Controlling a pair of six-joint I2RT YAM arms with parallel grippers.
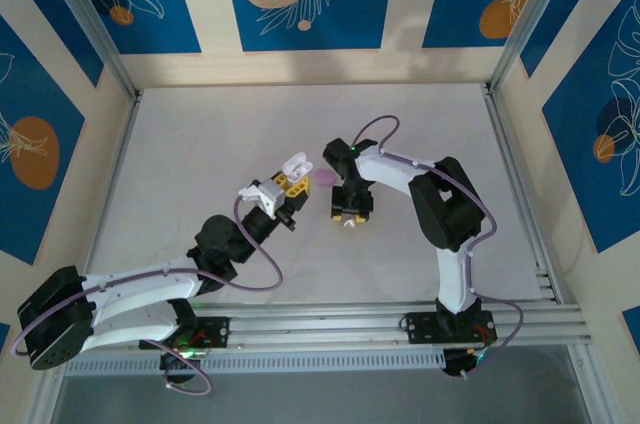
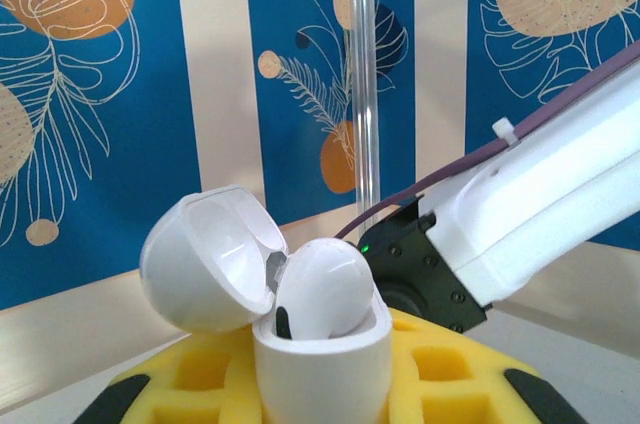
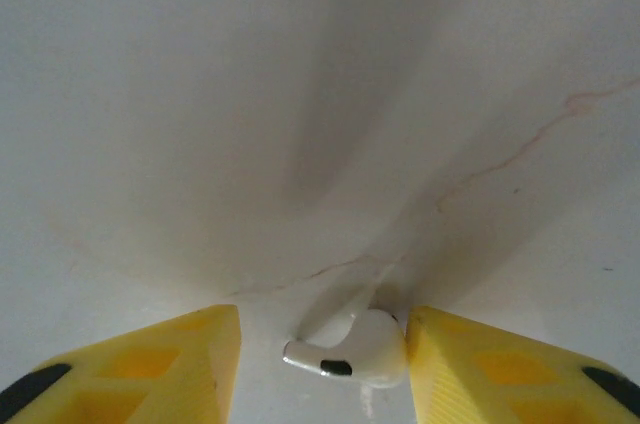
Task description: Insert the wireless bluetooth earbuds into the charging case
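My left gripper [image 2: 320, 384] is shut on the white charging case [image 2: 320, 364], gripping its lower body between yellow fingers [image 2: 450, 374]. The case's lid [image 2: 205, 259] stands open, tipped back to the left, and one white earbud [image 2: 325, 284] sits in the case with its rounded top sticking out. In the top view the case [image 1: 297, 166] is held above mid-table by the left gripper [image 1: 287, 185]. My right gripper [image 3: 322, 349] points down at the table, open. A second white earbud [image 3: 360, 349] lies on the table between its fingers, against the right finger [image 3: 480, 369] and apart from the left one.
A small light purple rounded object [image 1: 325, 176] lies on the white table [image 1: 200, 144] between the two grippers. The right arm's black wrist [image 2: 420, 269] hangs close behind the held case. Metal frame rails [image 1: 520, 184] border the table.
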